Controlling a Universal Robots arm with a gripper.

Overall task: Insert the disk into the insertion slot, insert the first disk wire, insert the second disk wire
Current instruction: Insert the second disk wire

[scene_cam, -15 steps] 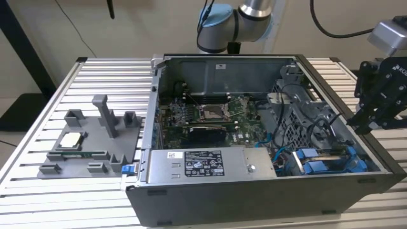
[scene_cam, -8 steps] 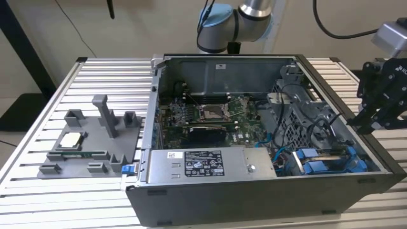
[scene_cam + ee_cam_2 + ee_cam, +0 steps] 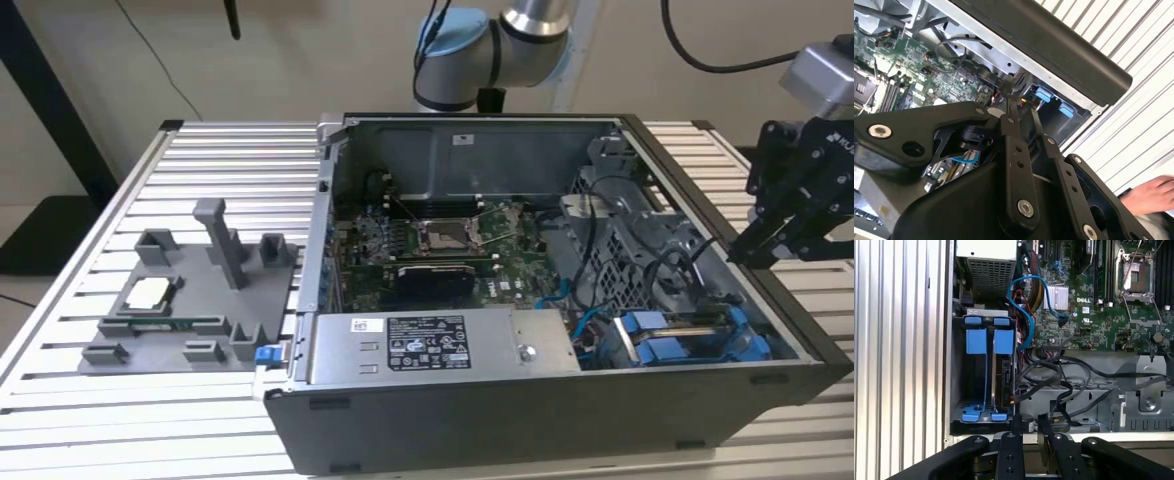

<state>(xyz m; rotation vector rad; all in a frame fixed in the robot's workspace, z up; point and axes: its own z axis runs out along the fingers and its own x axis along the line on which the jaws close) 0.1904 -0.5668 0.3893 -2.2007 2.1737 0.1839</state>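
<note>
The drive bay (image 3: 956,380) lies open from above, hemmed by the case wall (image 3: 948,315) on one side, looped black cables (image 3: 1054,371) crowding the other, and the power supply box (image 3: 986,275) at one end.

robotics lab: open computer case (image 3: 534,400) on slatted aluminium bench (image 3: 80,300).

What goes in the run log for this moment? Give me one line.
gripper: open, empty, over computer case rim near drive bay | disk: in bay, blue carrier | blue cable: loops beside bay, plug-in unclear
</note>
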